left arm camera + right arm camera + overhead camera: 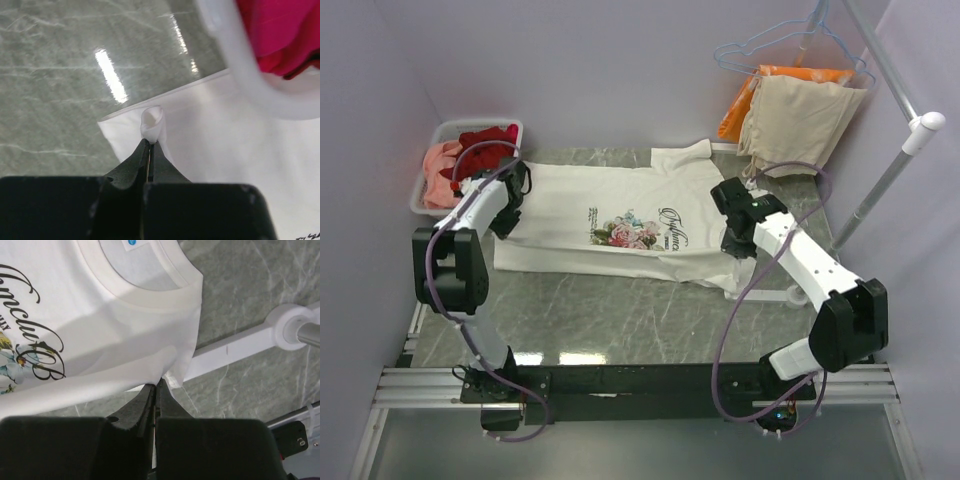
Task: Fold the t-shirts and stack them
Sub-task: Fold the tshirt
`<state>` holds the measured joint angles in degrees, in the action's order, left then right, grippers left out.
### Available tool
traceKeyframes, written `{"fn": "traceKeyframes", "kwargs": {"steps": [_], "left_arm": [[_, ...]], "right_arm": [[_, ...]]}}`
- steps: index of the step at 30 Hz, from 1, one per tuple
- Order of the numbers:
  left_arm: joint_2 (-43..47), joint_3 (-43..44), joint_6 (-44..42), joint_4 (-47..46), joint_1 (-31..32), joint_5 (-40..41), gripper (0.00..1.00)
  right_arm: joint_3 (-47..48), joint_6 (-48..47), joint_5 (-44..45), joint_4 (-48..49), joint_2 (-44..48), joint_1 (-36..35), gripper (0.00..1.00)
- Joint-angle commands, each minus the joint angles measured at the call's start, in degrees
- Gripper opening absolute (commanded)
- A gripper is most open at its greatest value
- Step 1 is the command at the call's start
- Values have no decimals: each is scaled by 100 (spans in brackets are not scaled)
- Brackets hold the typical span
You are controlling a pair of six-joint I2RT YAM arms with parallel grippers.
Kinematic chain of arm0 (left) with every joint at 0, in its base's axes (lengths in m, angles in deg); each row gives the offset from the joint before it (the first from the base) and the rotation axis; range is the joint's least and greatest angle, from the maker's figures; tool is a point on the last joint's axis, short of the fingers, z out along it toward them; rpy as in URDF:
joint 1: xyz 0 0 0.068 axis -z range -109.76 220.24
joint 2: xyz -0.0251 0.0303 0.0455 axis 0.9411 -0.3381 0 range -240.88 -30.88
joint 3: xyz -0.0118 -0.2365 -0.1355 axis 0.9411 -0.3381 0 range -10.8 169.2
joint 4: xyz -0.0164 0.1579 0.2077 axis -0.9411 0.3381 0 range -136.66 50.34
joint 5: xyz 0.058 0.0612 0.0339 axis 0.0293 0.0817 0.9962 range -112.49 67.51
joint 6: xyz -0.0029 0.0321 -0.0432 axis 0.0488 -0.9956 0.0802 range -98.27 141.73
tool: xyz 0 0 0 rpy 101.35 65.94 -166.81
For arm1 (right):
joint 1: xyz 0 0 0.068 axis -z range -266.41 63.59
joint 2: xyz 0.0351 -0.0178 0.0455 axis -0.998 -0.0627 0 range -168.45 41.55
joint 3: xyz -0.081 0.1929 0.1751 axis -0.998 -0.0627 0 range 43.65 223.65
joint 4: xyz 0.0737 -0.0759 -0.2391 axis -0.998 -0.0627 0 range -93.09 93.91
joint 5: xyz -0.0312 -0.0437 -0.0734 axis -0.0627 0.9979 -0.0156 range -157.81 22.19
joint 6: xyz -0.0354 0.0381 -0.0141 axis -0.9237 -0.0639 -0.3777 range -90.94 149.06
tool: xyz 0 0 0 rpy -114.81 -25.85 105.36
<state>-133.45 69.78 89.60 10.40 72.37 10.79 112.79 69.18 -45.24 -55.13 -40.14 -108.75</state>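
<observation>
The white t-shirt (570, 200) lies across the marbled worktop (620, 320), its near side lifted between the hands, with its flower print (626, 232) and dark script facing up and its collar toward the right arm. A dark red tee (488, 142) and a salmon pink tee (440, 162) sit bunched in the basket (480, 124) at the far left. The wrist views show the grips best. The left hand (149, 144) is clenched on a small pucker at a hem corner. The right hand (156, 385) is clenched on the shirt's edge beside the collar (150, 287), where a blue label (131, 242) shows.
</observation>
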Motion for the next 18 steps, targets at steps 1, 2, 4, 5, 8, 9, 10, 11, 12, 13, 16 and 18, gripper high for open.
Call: {"fn": "traceKeyframes", "kwargs": {"steps": [1, 2, 4, 5, 8, 9, 10, 11, 12, 13, 16, 18], "left_arm": [[-351, 511, -239, -63, 7, 320, 1], [-422, 564, -257, -63, 7, 311, 1], [-633, 704, -266, -46, 7, 320, 1], [-685, 749, -275, -37, 7, 311, 1], [-870, 819, -328, -89, 7, 276, 1], [-958, 819, -345, -116, 7, 241, 1], [-1011, 872, -371, -142, 7, 223, 1], [-1055, 898, -406, -168, 7, 197, 1], [-1107, 933, -433, -177, 7, 162, 1], [-1230, 1021, -468, -177, 7, 135, 1], [-1450, 1223, -600, -265, 15, 56, 1], [-1617, 1329, -679, -336, 33, 30, 1]], "right_arm": [[398, -162, -33, 341, -320, 117, 0], [459, -171, -42, 350, -391, 125, 0], [547, -162, -68, 368, -601, 143, 0], [643, -171, -77, 359, -663, 143, 0], [802, -162, -103, 350, -892, 161, 0], [828, -180, -112, 341, -945, 169, 0], [864, -189, -121, 341, -1041, 178, 0], [942, -180, -112, 324, -1094, 196, 0], [986, -189, -121, 315, -1147, 196, 0], [1022, -189, -121, 306, -1243, 222, 0], [1189, -171, -165, 254, -1463, 292, 0], [1312, -119, -139, 201, -1577, 310, 0]]}}
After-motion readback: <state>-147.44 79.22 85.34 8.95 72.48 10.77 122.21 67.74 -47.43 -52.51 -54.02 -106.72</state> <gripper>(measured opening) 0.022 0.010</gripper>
